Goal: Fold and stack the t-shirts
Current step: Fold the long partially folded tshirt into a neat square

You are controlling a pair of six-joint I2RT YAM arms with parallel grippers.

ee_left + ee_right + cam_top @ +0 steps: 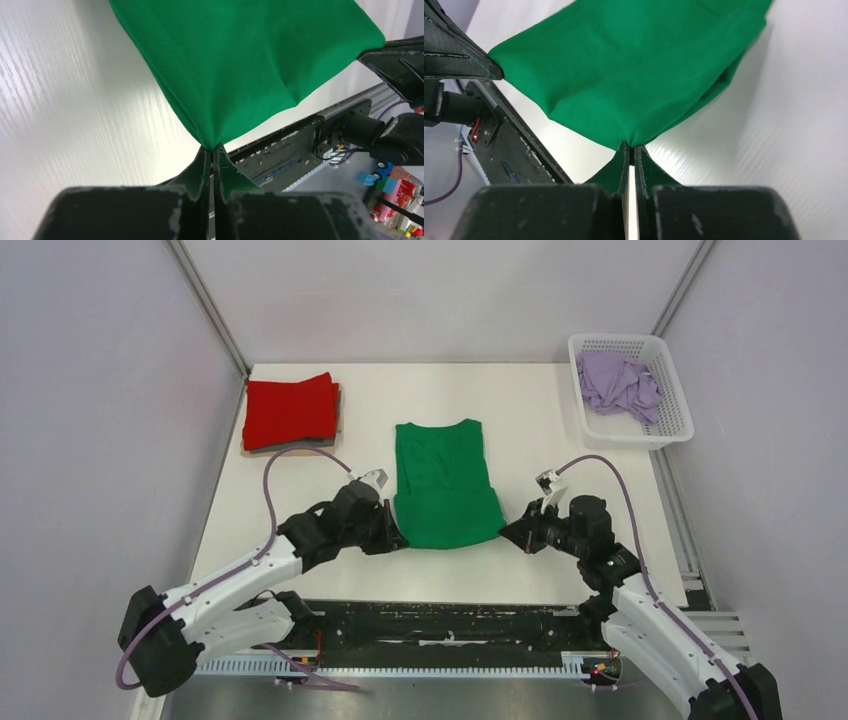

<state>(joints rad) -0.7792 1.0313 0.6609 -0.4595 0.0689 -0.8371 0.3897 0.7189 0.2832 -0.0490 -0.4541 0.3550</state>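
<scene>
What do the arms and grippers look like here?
Both arms, left and right, have white links and black joint housings. A purple cable loops along each up to the wrist, where a small white camera mount sits. The left gripper and right gripper each have two dark, tapering fingers on a black block with scuffed, grey-worn edges.

Shining bright and even; glaring off the table (60, 125) beside the green shirt (240, 65); throwing soft shadow under its edge; blurring the fingers (197, 175) just below it.
</scene>
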